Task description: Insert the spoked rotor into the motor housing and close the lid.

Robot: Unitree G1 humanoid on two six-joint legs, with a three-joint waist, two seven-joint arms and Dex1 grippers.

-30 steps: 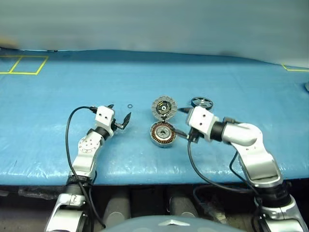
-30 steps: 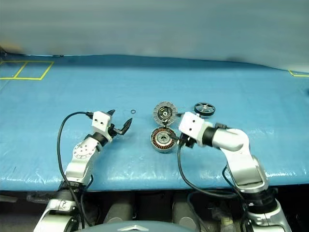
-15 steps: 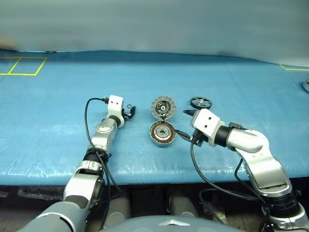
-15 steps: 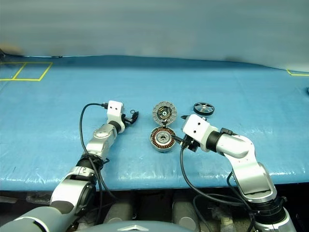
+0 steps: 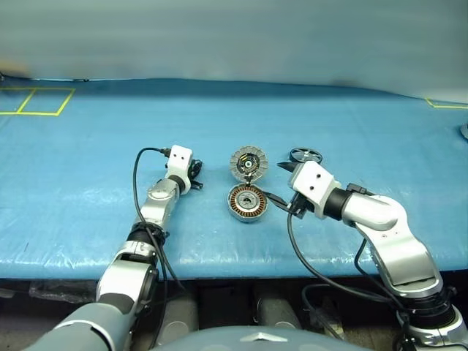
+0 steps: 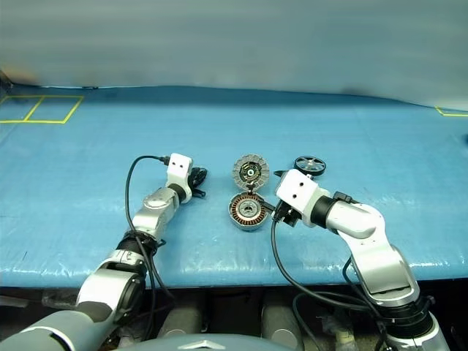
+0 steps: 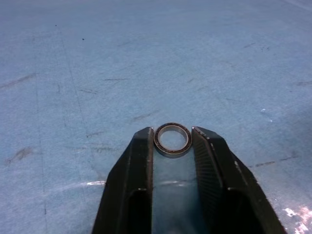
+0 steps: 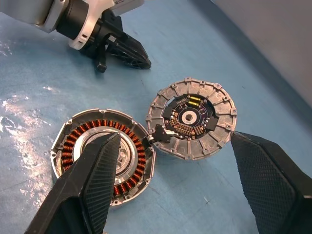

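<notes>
Left gripper [image 7: 171,146] fingers pinch the small dark metal ring [image 7: 171,139] on the blue counter [image 5: 88,168]; squeeze evenly, lift straight. Right gripper [image 8: 175,190] gapes wide, empty, above the copper-wound silver motor housing [image 8: 102,152].

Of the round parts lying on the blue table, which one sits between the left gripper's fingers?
The small thin metal ring, between the black fingers. The copper-wound housing, ribbed silver lid and black spoked rotor lie farther right.

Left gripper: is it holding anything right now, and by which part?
The left gripper has its fingertips against opposite outer edges of a small metal ring that lies flat on the blue table cover. The right gripper is open, holding nothing.
</notes>
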